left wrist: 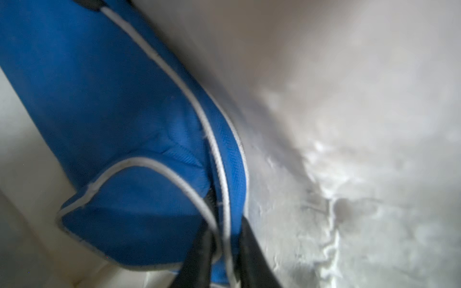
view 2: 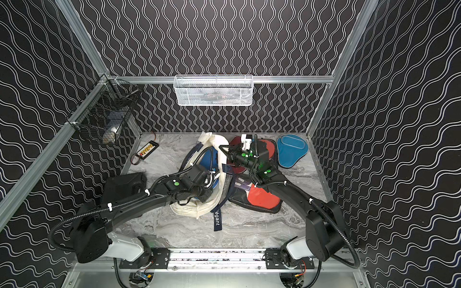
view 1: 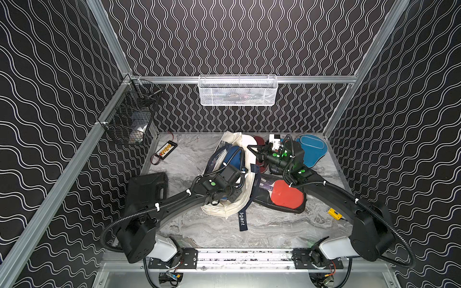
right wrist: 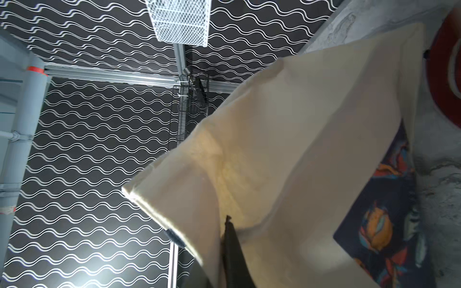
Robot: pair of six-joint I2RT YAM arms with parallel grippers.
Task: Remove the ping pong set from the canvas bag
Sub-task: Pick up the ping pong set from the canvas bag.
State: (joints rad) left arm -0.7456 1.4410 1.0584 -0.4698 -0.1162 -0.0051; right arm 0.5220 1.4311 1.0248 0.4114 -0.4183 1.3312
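The left end effector (left wrist: 224,249) is clamping the blue cover (left wrist: 112,112) inside the canvas bag (right wrist: 287,149); the right end effector (view 1: 250,147) is pinching its fabric.

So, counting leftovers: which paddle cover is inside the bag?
The blue fabric paddle cover, inside the cream canvas bag, gripped by the left pincer; the others lie outside.

Robot lab test cell, closed in on three sides.
Walled with black wavy-line panels (view 1: 237,37) on bare aluminium framing (view 1: 311,79), floored with a marble-print surface (view 1: 262,232), fitted at 6 o'clock with a base rail (view 1: 244,256) carrying left arm (view 1: 174,202) and right arm (view 1: 334,197), hung with white mesh basket (view 1: 237,92) at 12 o'clock and black wire basket (view 1: 129,117) at 10 o'clock.
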